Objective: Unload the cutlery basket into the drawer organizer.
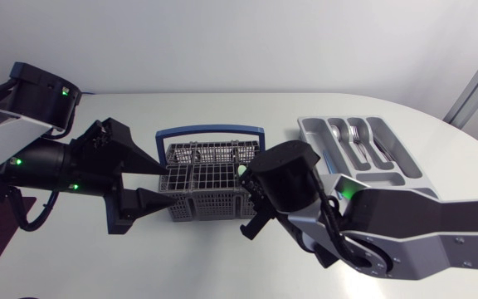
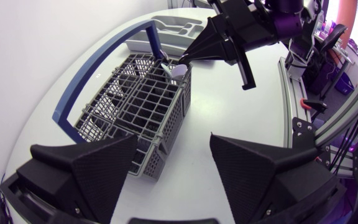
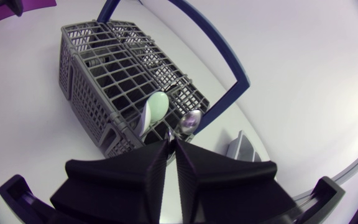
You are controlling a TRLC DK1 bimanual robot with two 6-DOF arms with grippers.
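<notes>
The grey cutlery basket with a blue handle stands mid-table. My left gripper is open at its left end; in the left wrist view its broad fingers flank the basket's near corner. My right gripper dips into the basket's right end, fingers pressed together; whether anything thin is pinched stays hidden. Just ahead of its tips, a pale green spoon and a metal spoon stick out of the basket. The grey organizer lies at the back right.
Several forks and other cutlery lie in the organizer's slots. My right arm's silver-grey and black link stretches across the table's front right. Bare white tabletop lies in front of the basket.
</notes>
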